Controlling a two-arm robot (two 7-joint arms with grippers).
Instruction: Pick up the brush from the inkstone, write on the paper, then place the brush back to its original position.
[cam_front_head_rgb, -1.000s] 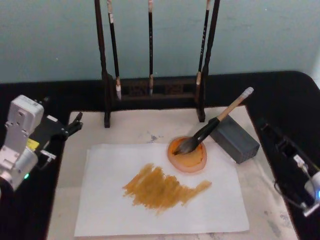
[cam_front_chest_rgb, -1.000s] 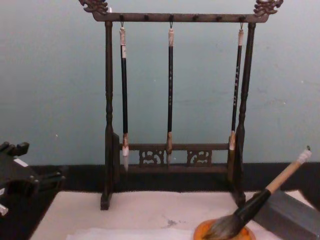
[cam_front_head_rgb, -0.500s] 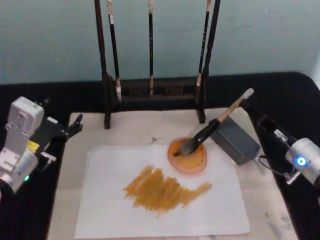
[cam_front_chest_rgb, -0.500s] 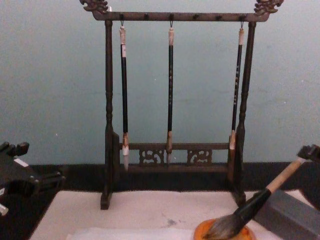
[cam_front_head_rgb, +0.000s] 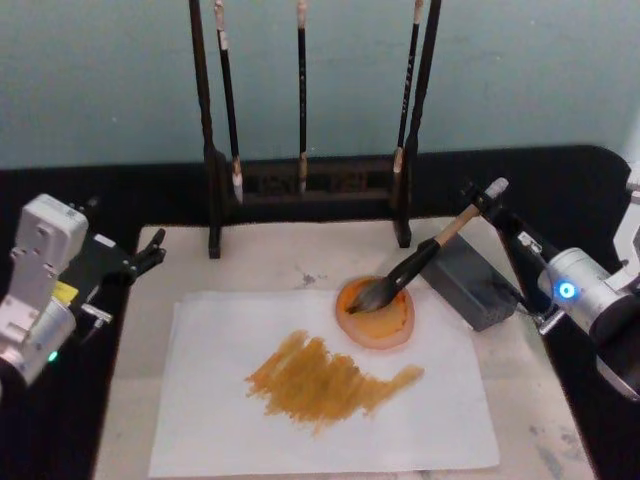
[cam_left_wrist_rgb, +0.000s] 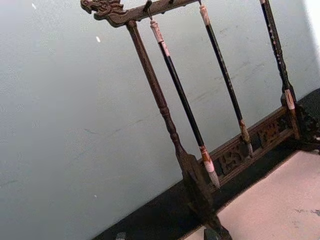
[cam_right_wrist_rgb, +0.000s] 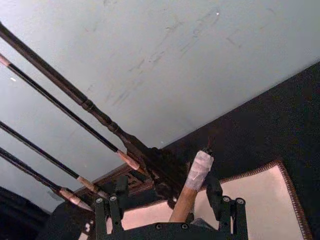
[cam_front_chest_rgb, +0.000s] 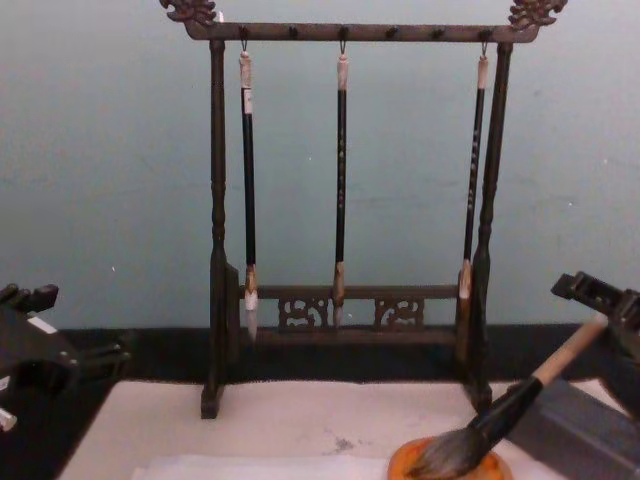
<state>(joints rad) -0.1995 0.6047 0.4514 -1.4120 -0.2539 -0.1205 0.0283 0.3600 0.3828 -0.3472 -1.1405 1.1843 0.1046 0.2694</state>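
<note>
Straddling the brush (cam_right_wrist_rgb: 194, 179) near its cap, fingers (cam_right_wrist_rgb: 109, 212) of the right gripper (cam_right_wrist_rgb: 167, 197) stand wide — left gripper (cam_front_head_rgb: 150, 250) parked far left.

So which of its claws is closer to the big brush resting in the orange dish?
Right. The right gripper straddles the brush handle near its white end cap; the left gripper sits far off to the left.

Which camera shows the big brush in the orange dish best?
The head view: the brush shows whole, bristles in the inkstone, cap between the right end effector's open fingers. The chest view shows it side-on; the right wrist view, its handle end and cap.
</note>
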